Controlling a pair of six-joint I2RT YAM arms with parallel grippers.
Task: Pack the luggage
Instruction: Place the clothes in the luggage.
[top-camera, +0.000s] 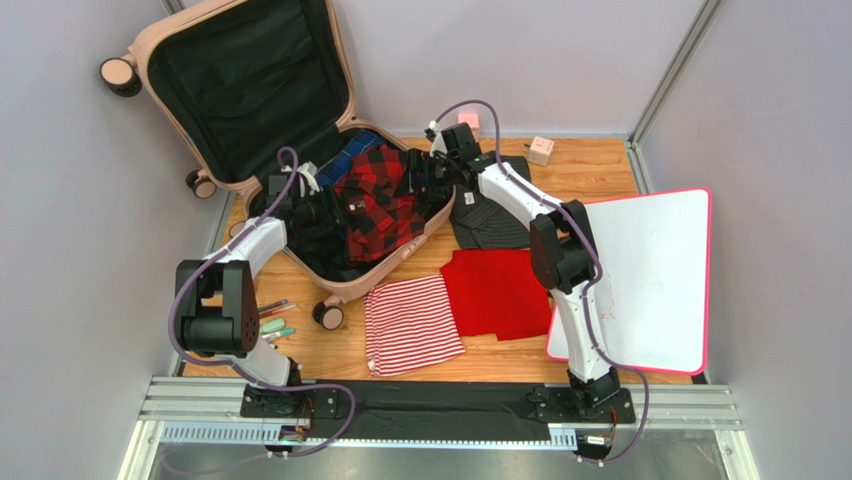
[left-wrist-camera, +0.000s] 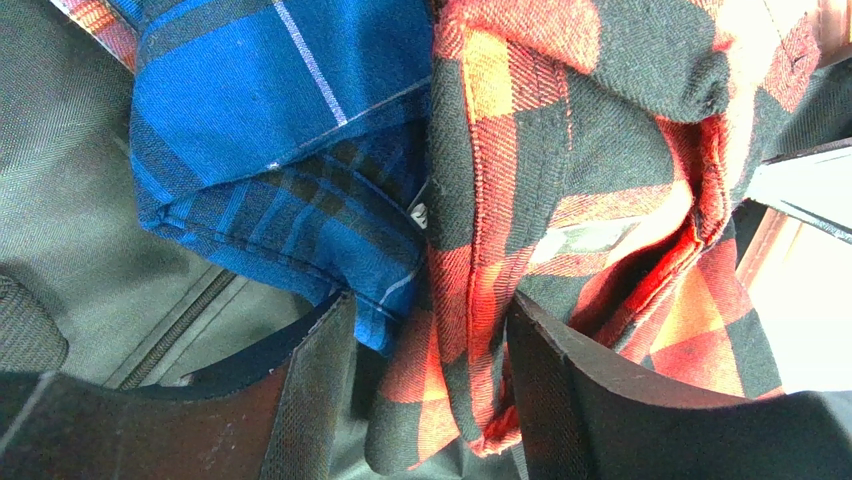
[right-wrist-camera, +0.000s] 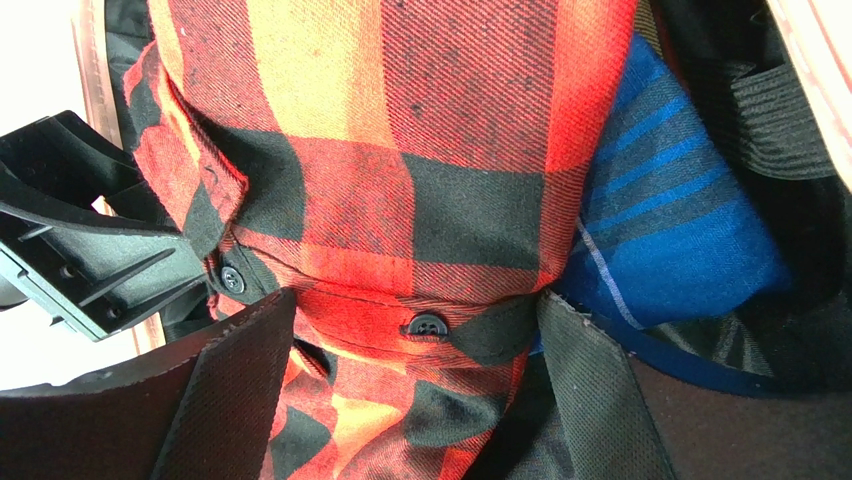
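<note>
The pale pink luggage (top-camera: 338, 285) lies open at the back left, its black-lined lid (top-camera: 240, 80) propped up. Inside lie a red-and-black plaid shirt (top-camera: 385, 200) and a blue plaid shirt (top-camera: 355, 150). My left gripper (top-camera: 325, 212) reaches in from the left. In the left wrist view it (left-wrist-camera: 428, 310) is partly closed, with a fold of the red shirt (left-wrist-camera: 480, 250) pinched between the fingers. My right gripper (top-camera: 425, 183) comes in from the right. It (right-wrist-camera: 417, 300) stands wide open astride the red shirt's buttoned edge (right-wrist-camera: 430, 325), with the blue shirt (right-wrist-camera: 670, 250) beside it.
On the wooden table in front of the case lie a red-and-white striped cloth (top-camera: 412, 322), a plain red cloth (top-camera: 497, 290) and a dark striped garment (top-camera: 490, 222). A white board with a pink rim (top-camera: 650, 280) sits on the right. Pens (top-camera: 275, 322) lie at the left, and small blocks (top-camera: 541, 150) at the back.
</note>
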